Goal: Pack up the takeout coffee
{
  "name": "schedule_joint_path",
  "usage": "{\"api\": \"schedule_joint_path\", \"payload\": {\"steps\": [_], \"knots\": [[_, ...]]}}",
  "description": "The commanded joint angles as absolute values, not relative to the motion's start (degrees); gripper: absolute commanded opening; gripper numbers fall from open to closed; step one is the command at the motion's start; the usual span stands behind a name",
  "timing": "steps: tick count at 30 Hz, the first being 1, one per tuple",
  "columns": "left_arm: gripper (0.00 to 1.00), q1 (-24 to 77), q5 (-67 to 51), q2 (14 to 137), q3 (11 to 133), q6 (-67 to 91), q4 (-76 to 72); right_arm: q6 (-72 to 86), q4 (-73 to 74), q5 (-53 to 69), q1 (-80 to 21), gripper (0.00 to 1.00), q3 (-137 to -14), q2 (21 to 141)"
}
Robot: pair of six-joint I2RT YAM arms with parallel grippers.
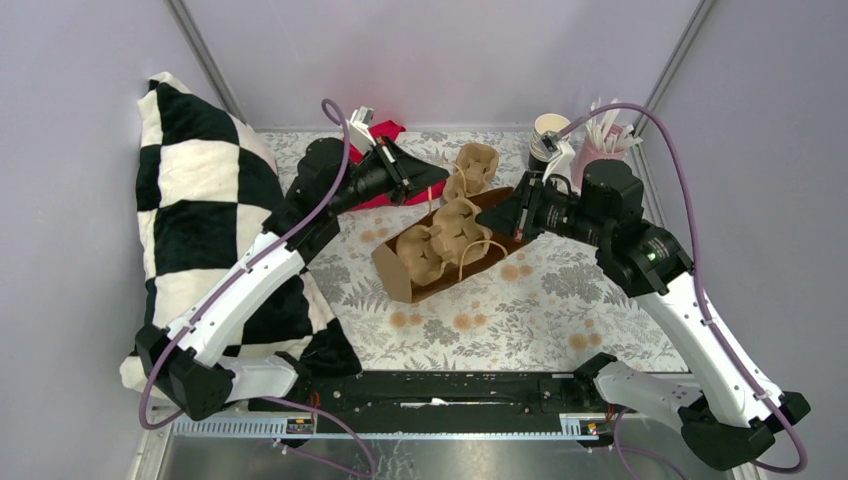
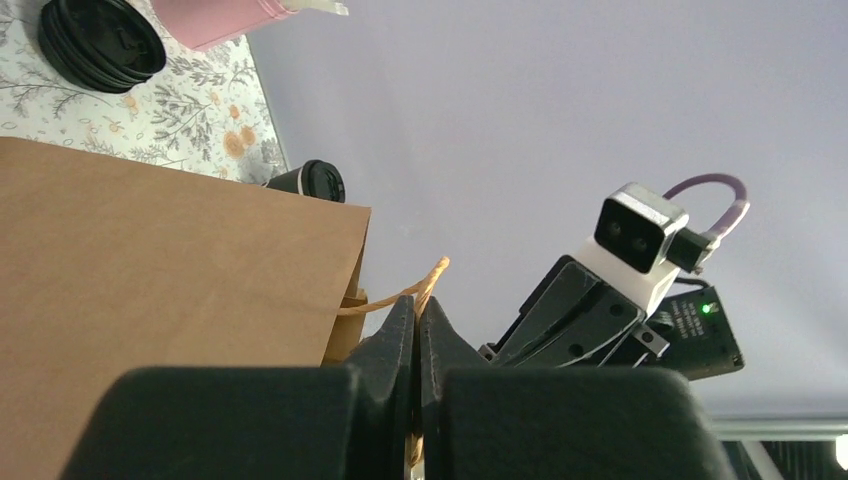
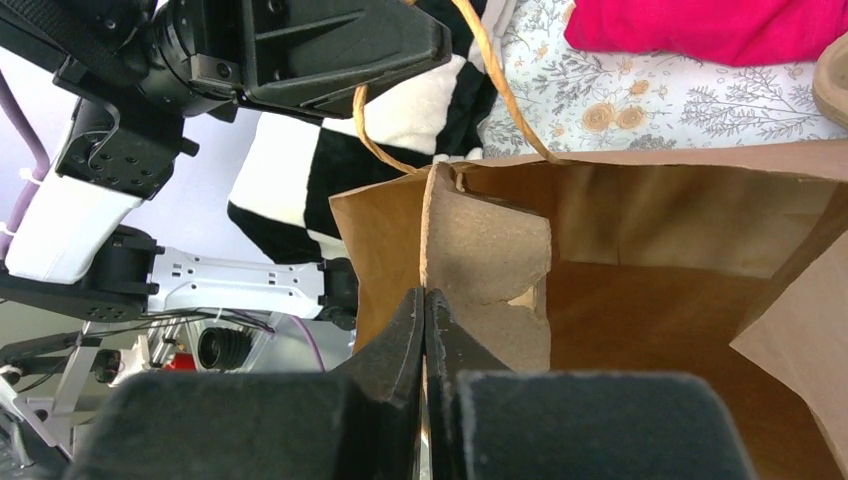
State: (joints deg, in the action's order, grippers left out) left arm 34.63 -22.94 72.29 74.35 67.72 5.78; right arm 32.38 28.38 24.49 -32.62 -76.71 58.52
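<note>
Where your two arms lean in from the near edge, elbows out and wrists turned toward each other over mid-table, the brown paper bag (image 1: pixel 398 278) stands upright between them, mouth facing up; from the right wrist view you see plain brown paper walls inside it, and its deeper part is cut off by the frame. Your left gripper (image 2: pixel 415 305) is closed tight on the bag's twine handle (image 2: pixel 395 297); your right gripper (image 3: pixel 425 300) is pinched together on the edge of a pulp cup carrier. That carrier (image 1: pixel 445 235) is inside the bag's open mouth, with a second carrier (image 1: pixel 476 165) just beyond it. The takeout coffee (image 2: pixel 308 181) stands on the table past the bag's edge, far right, outside the bag; the bag hides its lower part. Beyond that sit a stack of black lids (image 2: pixel 100 45) and a pink cup (image 1: pixel 590 160) holding white sticks (image 1: pixel 612 133); a checkered pillow (image 1: pixel 200 200) fills the left side.
</note>
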Motion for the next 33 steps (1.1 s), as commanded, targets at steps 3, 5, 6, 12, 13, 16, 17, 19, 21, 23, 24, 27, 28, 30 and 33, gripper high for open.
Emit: {"api": "schedule_joint_path", "payload": {"steps": [3, 5, 6, 12, 13, 16, 17, 19, 21, 23, 24, 27, 28, 30, 33], "knots": [[0.00, 34.97, -17.32, 68.28, 70.89, 75.43, 0.74, 35.83, 18.36, 24.64, -33.05, 0.00, -70.61, 56.32], [0.00, 34.98, -17.31, 68.06, 70.01, 77.28, 0.79, 36.70, 16.28, 25.52, -33.09, 0.00, -69.33, 56.33], [0.00, 34.98, -17.36, 68.03, 69.56, 78.06, 0.75, 36.67, 15.72, 25.98, -33.12, 0.00, -68.98, 56.52], [0.00, 34.96, -15.79, 67.22, 69.03, 78.99, 2.42, 34.52, 15.27, 25.90, -33.13, 0.00, -67.24, 58.24], [0.00, 34.94, -15.43, 67.01, 69.10, 78.70, 2.83, 35.34, 13.73, 26.31, -33.12, 0.00, -66.51, 58.31], [0.00, 34.97, -14.12, 66.31, 69.07, 78.02, 4.09, 37.07, 11.03, 27.79, -33.09, 0.00, -65.23, 59.70], [0.00, 34.91, -13.71, 66.21, 69.01, 77.71, 4.27, 36.86, 11.10, 27.93, -33.13, 0.00, -65.36, 60.23], [0.00, 34.87, -13.02, 66.02, 68.95, 77.21, 4.87, 35.31, 11.44, 27.78, -33.05, 0.00, -65.85, 61.10], [0.00, 34.89, -12.91, 66.08, 68.89, 76.87, 5.29, 32.53, 13.76, 27.14, -33.13, 0.00, -67.66, 62.79], [0.00, 34.83, -12.46, 66.02, 68.78, 76.38, 6.00, 29.73, 16.83, 27.16, -33.13, 0.00, -69.84, 64.62], [0.00, 34.84, -12.02, 65.94, 68.69, 76.23, 6.18, 28.64, 17.78, 27.20, -33.10, 0.00, -70.38, 65.10], [0.00, 34.79, -10.95, 65.87, 68.27, 75.93, 5.90, 26.85, 19.16, 27.13, -33.07, 0.00, -70.75, 65.07], [0.00, 34.80, -10.72, 66.06, 68.41, 75.66, 5.85, 26.64, 19.37, 26.93, -33.08, 0.00, -70.71, 64.95], [0.00, 34.80, -10.47, 66.64, 69.06, 75.30, 5.80, 26.97, 19.14, 27.53, -33.17, 0.00, -70.84, 65.37], [0.00, 34.80, -10.28, 67.75, 70.19, 75.06, 6.42, 28.51, 15.95, 28.38, -34.17, 0.00, -70.22, 66.33]]}}
